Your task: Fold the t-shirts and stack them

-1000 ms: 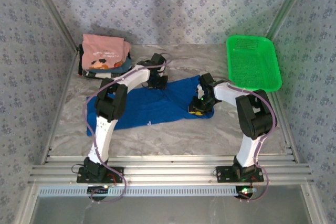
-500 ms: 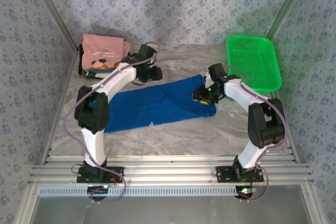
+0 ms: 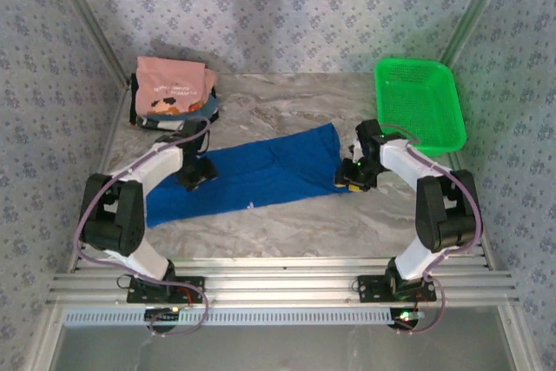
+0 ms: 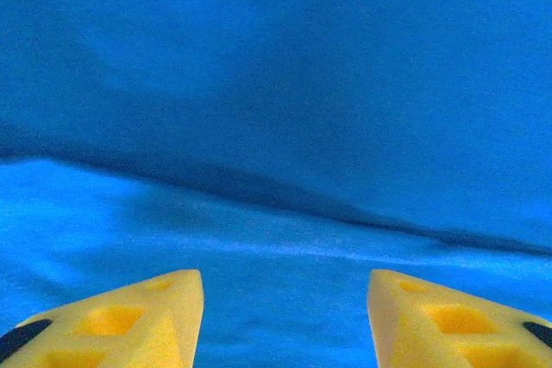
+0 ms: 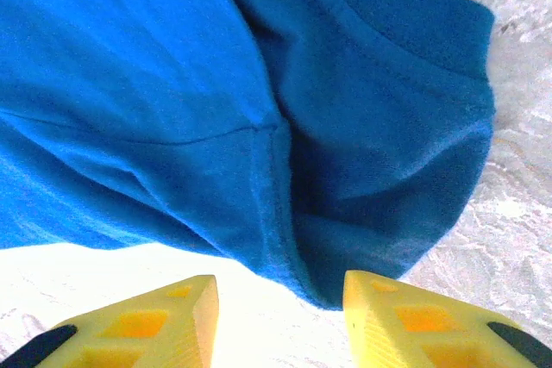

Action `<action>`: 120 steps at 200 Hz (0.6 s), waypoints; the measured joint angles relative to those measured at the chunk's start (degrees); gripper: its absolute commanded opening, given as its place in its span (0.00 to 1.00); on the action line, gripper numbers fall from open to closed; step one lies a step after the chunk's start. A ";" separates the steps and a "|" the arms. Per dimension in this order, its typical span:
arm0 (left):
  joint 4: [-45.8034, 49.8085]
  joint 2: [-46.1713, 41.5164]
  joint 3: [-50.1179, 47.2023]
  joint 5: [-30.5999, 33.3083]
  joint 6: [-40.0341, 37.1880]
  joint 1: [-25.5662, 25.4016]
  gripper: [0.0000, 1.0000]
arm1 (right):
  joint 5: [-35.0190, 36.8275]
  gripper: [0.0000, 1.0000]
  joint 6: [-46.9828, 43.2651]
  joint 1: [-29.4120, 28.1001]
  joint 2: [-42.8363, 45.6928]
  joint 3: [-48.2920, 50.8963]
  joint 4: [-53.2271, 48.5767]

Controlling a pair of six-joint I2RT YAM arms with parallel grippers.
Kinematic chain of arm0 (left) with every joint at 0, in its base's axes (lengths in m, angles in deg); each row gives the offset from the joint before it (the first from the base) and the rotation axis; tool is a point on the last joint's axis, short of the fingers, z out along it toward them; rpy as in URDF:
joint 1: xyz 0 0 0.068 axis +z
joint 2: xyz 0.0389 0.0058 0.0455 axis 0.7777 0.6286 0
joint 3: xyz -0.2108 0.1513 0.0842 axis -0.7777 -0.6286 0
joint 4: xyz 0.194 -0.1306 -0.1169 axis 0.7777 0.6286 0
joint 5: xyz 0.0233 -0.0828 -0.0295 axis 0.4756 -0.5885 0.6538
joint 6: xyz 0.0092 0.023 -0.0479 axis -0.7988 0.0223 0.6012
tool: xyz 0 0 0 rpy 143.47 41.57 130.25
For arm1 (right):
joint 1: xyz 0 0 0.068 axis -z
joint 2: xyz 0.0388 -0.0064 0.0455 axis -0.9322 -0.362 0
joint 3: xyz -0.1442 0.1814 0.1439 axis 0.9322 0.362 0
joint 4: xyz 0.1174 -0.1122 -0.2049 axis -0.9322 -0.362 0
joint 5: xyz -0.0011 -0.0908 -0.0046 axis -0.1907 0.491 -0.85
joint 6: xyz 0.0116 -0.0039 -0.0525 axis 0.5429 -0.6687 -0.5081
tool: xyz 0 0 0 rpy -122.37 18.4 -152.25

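1 blue t-shirt (image 3: 261, 171) lies under left pincer (image 4: 285, 316), right pincer (image 5: 280, 321) at edge.

Marble-look table (image 3: 287, 223) between blue floral-patterned walls (image 3: 347, 6).

Robot lab test cell, boxed-in tabletop.
Two arms, left (image 3: 161, 162) and right (image 3: 408, 158), are bolted to a slotted aluminium rail (image 3: 278, 282) at the near edge of a marble-look tabletop (image 3: 287, 223). Exposed cable loops (image 3: 80, 225) run along the arms. Angled metal struts (image 3: 91, 28) frame the corners, and patterned backdrop walls (image 3: 295, 15) close three sides. Props: green mesh basket (image 3: 417, 102), pile of folded tees (image 3: 174, 93), one blue tee (image 3: 261, 175) laid flat between the arms.
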 measured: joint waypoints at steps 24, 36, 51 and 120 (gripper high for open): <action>-0.87 -0.76 -2.45 0.22 0.48 2.89 0.53 | -0.33 0.38 -0.22 0.00 -2.62 -0.81 3.06; -1.33 -0.76 -3.37 0.44 0.50 3.91 0.52 | -0.52 0.33 -0.42 0.02 -4.52 -1.64 3.96; -1.86 -0.76 -4.61 0.87 0.50 5.07 0.52 | -0.72 0.20 -0.79 0.02 -7.15 -2.89 4.76; -3.28 -0.83 -8.83 0.72 0.55 12.83 0.52 | -0.46 0.00 -1.20 3.78 -11.43 -9.57 3.76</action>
